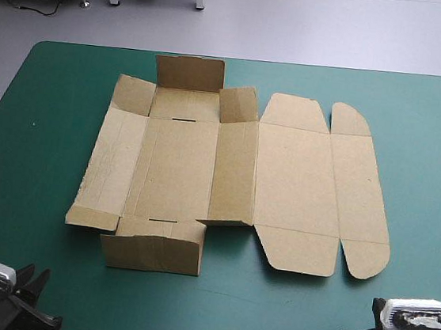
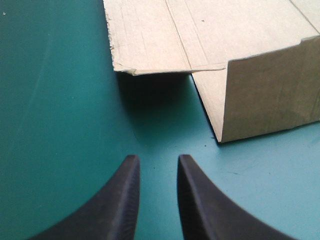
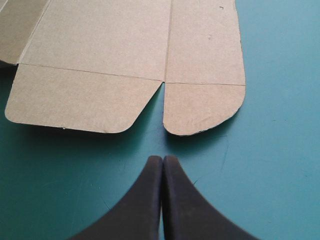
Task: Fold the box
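Observation:
The brown box (image 1: 228, 166) lies as a cut sheet in the middle of the table, mostly flat. Its far flap (image 1: 189, 72) stands up and a near flap (image 1: 151, 253) is folded partly over. My left gripper (image 2: 157, 160) hovers low near the table's front left corner, open by a narrow gap with nothing in it. The box's near left corner (image 2: 150, 45) and the raised near flap (image 2: 270, 95) lie just ahead of it. My right gripper (image 3: 162, 159) is shut and empty at the front right, pointing at the slit between two rounded flaps (image 3: 200, 107).
Bare teal-green cover (image 1: 49, 130) surrounds the sheet on every side, with a wide strip along the near edge where both grippers sit. The lid panels on the right (image 1: 298, 182) sit raised a little off the table.

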Motion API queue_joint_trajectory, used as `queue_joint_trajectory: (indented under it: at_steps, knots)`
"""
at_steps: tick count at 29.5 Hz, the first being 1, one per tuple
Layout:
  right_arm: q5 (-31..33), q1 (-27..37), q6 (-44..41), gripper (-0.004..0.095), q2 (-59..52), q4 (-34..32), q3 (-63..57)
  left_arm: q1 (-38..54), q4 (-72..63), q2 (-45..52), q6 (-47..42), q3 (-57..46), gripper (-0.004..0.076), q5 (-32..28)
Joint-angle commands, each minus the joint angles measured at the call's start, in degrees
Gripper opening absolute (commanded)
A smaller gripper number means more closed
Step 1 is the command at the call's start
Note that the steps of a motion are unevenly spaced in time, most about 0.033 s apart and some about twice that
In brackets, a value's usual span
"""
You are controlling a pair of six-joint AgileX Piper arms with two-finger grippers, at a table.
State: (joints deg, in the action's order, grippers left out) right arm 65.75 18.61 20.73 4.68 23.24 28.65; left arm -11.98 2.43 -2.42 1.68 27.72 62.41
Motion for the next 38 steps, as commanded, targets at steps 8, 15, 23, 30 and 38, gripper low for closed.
queue_joint_trajectory:
  at_steps: [8,15,23,30,38]
  knots:
    - [-3.43,-0.05,0.44,-0.0024,0.94,0.98,1.28,-0.17,0.12,-0.97,-0.41,1.28,0.0189,-3.99]
    - [-3.53,-0.05,0.44,-0.0024,0.94,0.98,1.28,-0.17,-2.94,-2.3,-0.85,3.55,0.0189,-4.63]
    - [-3.64,-0.05,0.32,-0.0024,0.94,0.98,1.28,-0.17,-3.68,-12.47,-0.85,14.21,0.0189,-5.28]
    - [-3.64,-0.05,0.2,-0.0024,0.94,0.98,1.28,-0.17,-4.7,-26.01,2.0,24.88,0.0189,-9.94]
    - [-3.64,-0.05,0.2,-0.0024,0.94,0.98,1.28,-0.17,-1.58,-42.0,5.54,36.03,0.0189,-14.51]
